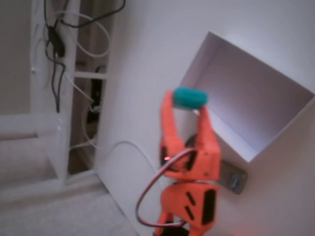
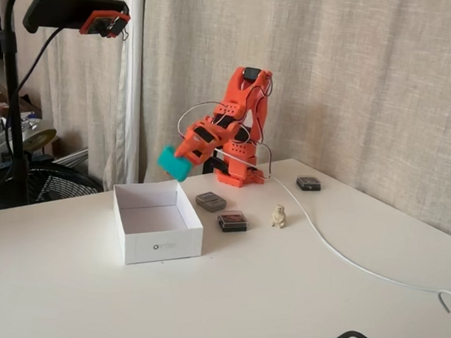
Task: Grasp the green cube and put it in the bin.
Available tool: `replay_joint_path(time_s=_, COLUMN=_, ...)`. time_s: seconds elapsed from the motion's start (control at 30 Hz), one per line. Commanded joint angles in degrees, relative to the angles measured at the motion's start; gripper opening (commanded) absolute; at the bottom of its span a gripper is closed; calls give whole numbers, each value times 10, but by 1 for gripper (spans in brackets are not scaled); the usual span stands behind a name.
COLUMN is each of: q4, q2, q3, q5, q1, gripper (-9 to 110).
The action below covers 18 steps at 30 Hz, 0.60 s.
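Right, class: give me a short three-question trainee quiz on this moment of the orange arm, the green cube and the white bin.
1. True or false: the claw holds the green cube off the table.
2. The bin holds: A) the cube B) a dark square item C) nothing visible.
3. In the fixed view showing the whole table, which small pale object stands right of the dark square items?

Key: 1 true. 2 C. 3 the figurine.

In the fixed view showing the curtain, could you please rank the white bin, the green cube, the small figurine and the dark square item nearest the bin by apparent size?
1. White bin
2. Green cube, raised in the jaws
3. Dark square item, close to the cube in size, so unsure
4. Figurine
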Motion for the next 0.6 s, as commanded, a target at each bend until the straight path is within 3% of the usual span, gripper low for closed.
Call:
replay_joint_path(time_s=0.0, q4=36, q2=4, q3=-15, q5=-4, q1=0, gripper=32)
replay_joint_path(time_s=0.4, q4=91, q2=30, q3=-18, q5=-4, q1=-15, gripper=38)
replay_joint_path(time_s=0.57, q4=165, q2=97, q3=-12, q5=0, q1=-88, gripper=42)
